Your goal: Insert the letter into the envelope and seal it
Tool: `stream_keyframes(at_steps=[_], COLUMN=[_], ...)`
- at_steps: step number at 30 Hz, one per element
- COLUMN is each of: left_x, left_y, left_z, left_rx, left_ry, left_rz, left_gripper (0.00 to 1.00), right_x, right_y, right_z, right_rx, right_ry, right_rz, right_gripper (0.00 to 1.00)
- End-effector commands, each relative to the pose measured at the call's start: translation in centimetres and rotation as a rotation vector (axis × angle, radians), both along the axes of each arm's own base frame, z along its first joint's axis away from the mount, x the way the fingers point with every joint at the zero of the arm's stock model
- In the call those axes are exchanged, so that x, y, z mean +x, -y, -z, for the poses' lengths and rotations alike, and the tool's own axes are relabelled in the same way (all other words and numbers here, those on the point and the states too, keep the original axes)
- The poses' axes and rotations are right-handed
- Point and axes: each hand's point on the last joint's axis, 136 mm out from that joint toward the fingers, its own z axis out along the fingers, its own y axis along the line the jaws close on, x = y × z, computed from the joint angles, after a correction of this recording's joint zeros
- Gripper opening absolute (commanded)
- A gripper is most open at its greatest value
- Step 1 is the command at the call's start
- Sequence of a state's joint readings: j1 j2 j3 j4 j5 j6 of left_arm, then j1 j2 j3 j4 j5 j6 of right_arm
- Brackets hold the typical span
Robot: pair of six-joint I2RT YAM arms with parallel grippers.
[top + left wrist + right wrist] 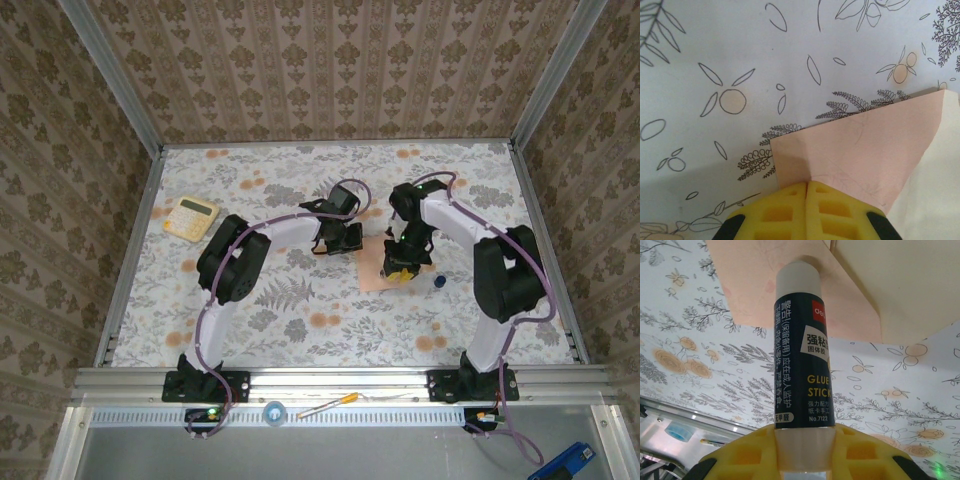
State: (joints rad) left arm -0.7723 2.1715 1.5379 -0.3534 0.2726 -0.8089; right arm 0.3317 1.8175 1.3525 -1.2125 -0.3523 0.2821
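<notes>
Envelope (372, 270): salmon-pink paper rectangle lying flat on the tabletop (300, 310), just right of centre, between the two grippers.
Envelope surface: thin, matte paper with faint creases. In the left wrist view a pink panel with a crisp corner meets a paler cream face (935, 175) along a straight diagonal edge.
Envelope edges: straight and sharp. In the right wrist view the pink paper shows a squared corner on the tabletop.
Left gripper (806, 186): yellow fingers with moulded square pockets. The jaws are clenched together, tips at the near edge of the pink panel. I cannot tell whether any paper is nipped between them.
Right gripper (805, 437): yellow jaws grasping the glue stick (802, 355) at its base.
Glue stick: round tube with a dark navy label. It carries a small red logo, Chinese characters, "GLUE STICK" in yellow and "No.7122". Its white rounded end touches the envelope's pink paper, just beside the cream face.
Tabletop covering: pale, printed with grey ferns, outlined leaves and orange blossoms.
Calculator (191, 216): flat, cream-yellow, at the far left, well apart from the envelope.
Small blue item (440, 283): just right of the envelope, too small to identify.
Count: one envelope, one glue stick, one calculator, two grippers.
</notes>
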Motion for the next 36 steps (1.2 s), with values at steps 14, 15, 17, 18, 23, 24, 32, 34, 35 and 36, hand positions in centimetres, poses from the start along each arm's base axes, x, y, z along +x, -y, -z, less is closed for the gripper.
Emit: stream_keyframes(at_steps=[14,15,17,18,23,24,32,34,35,36], left_x=[-0.8,-0.8,-0.8,-0.8,-0.8,-0.8,-0.7,-0.7,-0.7,-0.7], left_y=[-0.6,-0.6,-0.6,-0.5,-0.6,-0.7,-0.8,-0.9,-0.9,-0.9], left_z=[0.3,0.2,0.3,0.4,0.3,0.4,0.3,0.3,0.4,0.4], left_rx=[0.032,0.032,0.032,0.032,0.034,0.036,0.041,0.043,0.044,0.043], left_ry=[-0.015,-0.014,-0.014,-0.016,-0.015,-0.016,-0.014,-0.014,-0.016,-0.015], left_rz=[0.035,0.037,0.038,0.038,0.039,0.038,0.029,0.027,0.027,0.026], left_gripper=[0.0,0.0,0.0,0.0,0.0,0.0,0.0,0.0,0.0,0.0], right_x=[4.6,5.0,5.6,5.9,6.4,6.4,4.5,3.7,3.2,2.7], right_y=[-0.3,-0.2,-0.2,-0.1,-0.1,0.0,0.6,0.5,0.4,0.4], right_z=[1.7,1.8,1.9,2.0,1.4,1.2,0.0,-0.2,-0.3,-0.4], right_rx=[-0.017,-0.016,-0.011,-0.01,-0.011,-0.013,-0.025,-0.019,-0.016,-0.014], right_ry=[-0.007,-0.006,-0.005,-0.003,0.01,0.014,0.009,0.002,-0.002,-0.009], right_rz=[0.008,0.017,0.029,0.032,0.031,0.029,0.011,0.004,-0.001,-0.008], right_gripper=[0.0,0.0,0.0,0.0,0.0,0.0,0.0,0.0,0.0,0.0])
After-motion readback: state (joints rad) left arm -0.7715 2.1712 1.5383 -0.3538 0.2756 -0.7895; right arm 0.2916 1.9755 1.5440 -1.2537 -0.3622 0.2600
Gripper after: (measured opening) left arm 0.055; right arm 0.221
